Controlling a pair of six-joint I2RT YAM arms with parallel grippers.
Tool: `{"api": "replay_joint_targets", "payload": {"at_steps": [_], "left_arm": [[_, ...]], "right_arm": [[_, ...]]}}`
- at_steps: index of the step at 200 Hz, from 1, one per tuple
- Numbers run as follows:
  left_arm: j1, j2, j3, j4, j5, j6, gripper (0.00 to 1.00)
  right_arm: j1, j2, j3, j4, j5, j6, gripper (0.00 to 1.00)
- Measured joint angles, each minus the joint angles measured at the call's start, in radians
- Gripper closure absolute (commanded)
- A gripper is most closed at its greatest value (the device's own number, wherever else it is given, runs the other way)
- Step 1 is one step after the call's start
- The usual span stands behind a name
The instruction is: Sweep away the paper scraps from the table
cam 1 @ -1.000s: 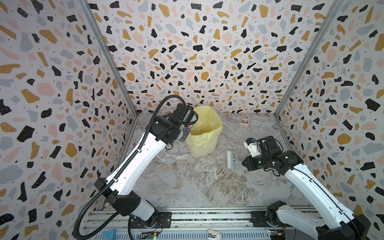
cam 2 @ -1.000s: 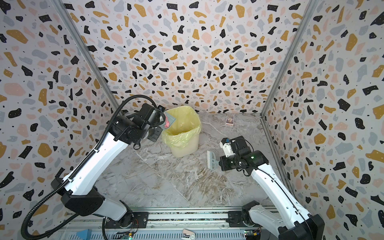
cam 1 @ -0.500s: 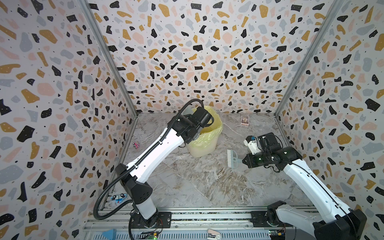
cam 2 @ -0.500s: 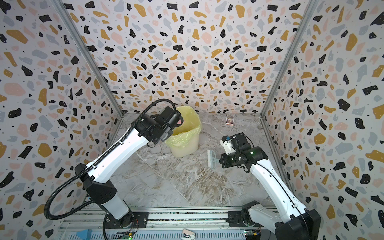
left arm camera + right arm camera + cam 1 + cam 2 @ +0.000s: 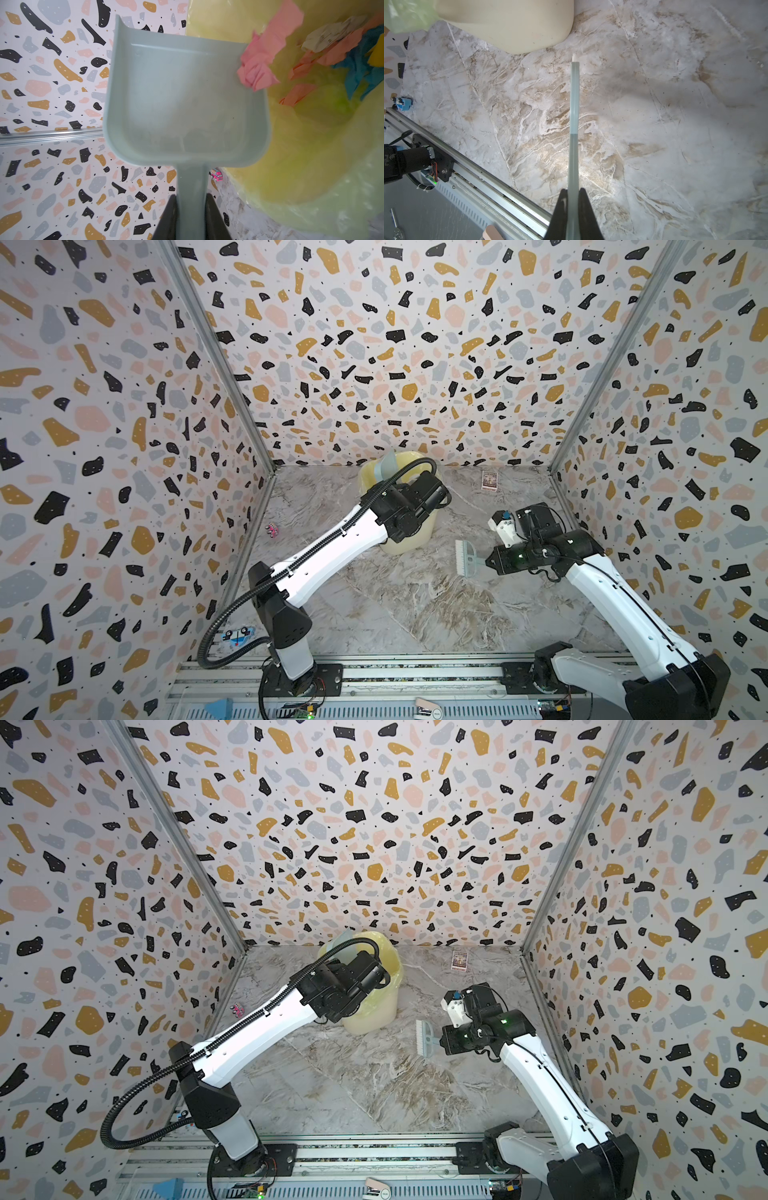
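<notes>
While the left gripper [image 5: 191,197] clamps the dustpan [image 5: 185,99] over the twelve-o'clock bin [image 5: 410,542] and the right gripper [image 5: 573,190] pinches the brush [image 5: 574,99], scraps [image 5: 257,68] look light, limp: scoop, don't grasp.

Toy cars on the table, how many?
2. A small pink-and-black toy car lies near the left terrazzo wall; a small blue-and-white toy car sits at the near left corner by the metal rail. Others could be hidden.

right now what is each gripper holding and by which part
left gripper holds the dustpan by its handle; right gripper holds the brush by its handle
</notes>
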Motion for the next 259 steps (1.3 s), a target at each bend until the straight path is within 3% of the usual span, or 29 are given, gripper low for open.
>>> {"api": "replay_joint_targets", "payload": {"at_steps": [79, 165, 200, 259], "left_arm": [[-0.019, -0.061, -0.063, 0.070, -0.101, 0.099, 1.00], [-0.019, -0.268, -0.087, 0.146, 0.025, -0.030, 1.00], [0.005, -0.521, -0.338, 0.260, 0.108, -0.192, 1.00], [0.164, -0.811, -0.704, 0.376, 0.248, -0.484, 1.00]], "right_arm": [[0.000, 0.006, 0.016, -0.003, -0.011, 0.002, 1.00], [-0.007, 0.006, 0.016, 0.005, 0.008, 0.021, 1.00], [-0.143, 0.005, 0.007, 0.084, -0.002, 0.035, 1.00], [-0.372, 0.005, -0.124, 0.316, -0.118, 0.124, 1.00]]}}
